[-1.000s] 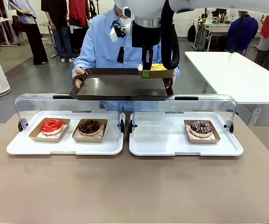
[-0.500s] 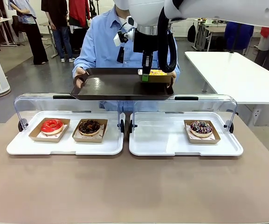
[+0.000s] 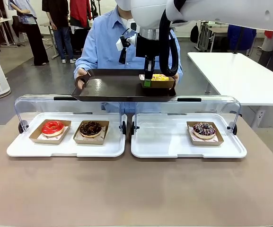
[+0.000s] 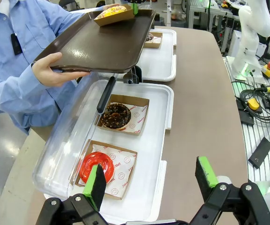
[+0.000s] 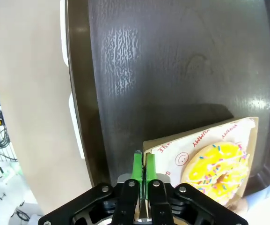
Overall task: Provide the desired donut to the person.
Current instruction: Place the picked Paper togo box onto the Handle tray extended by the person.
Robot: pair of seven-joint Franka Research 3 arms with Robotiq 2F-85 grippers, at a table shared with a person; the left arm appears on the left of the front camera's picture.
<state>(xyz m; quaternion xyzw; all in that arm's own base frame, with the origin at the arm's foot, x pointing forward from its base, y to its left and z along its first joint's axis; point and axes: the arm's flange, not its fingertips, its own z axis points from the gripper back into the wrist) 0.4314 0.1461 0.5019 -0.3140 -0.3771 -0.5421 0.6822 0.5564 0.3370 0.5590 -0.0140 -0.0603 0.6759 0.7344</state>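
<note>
Upper centre, the right gripper (image 3: 148, 81) fingers (image 5: 137, 165) pinched the yellow sprinkled donut (image 3: 160, 76)'s brown cardboard box (image 3: 159, 84), resting it on the person (image 3: 101, 45)'s outheld dark brown tray (image 3: 115, 88); left gripper (image 4: 151, 171) fingers stood spread, idle.

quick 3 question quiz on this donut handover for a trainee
1. Multiple choice: the right gripper is closed on the edge of a cardboard tray carrying a yellow sprinkled donut. Where does that cardboard tray rest?
A) on the brown serving tray held by the person
B) on a white plate
C) on the tan tabletop
2. True or false: the left gripper is shut.
3. How many donuts lie in the two white display trays?
Key: 1 A. 2 false, its jaws stand wide open. 3 three: the red donut, the chocolate donut and the dark sprinkled donut.
</note>
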